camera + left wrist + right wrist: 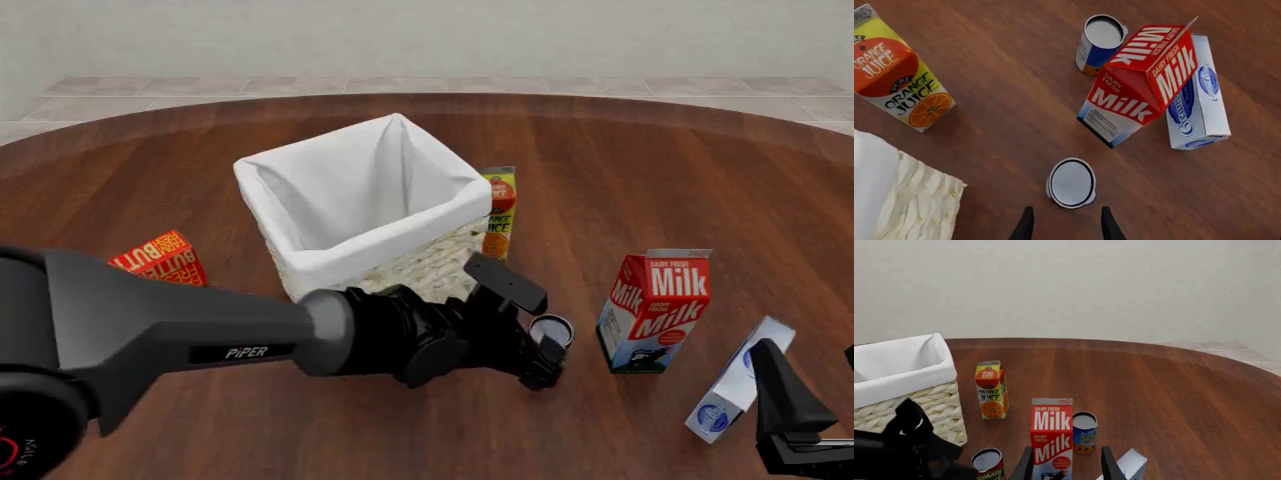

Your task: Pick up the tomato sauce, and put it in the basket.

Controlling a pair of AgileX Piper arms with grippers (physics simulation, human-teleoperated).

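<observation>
Two open fingers of my left claw (1067, 225) hover just above the tomato sauce (1071, 182), right of the basket (360, 200); my right claw (1066, 462), near-right, also open.

Milk carton (655, 309), orange juice (498, 211), blue can (1099, 43)

Soft, even light is falling from above, leaving only faint, blurred shadows under the milk carton (655, 309) and basket (363, 203). The table (694, 170) is showing a mild sheen toward its far edge. Everything is rendering sharp, without glare or distortion.
</observation>
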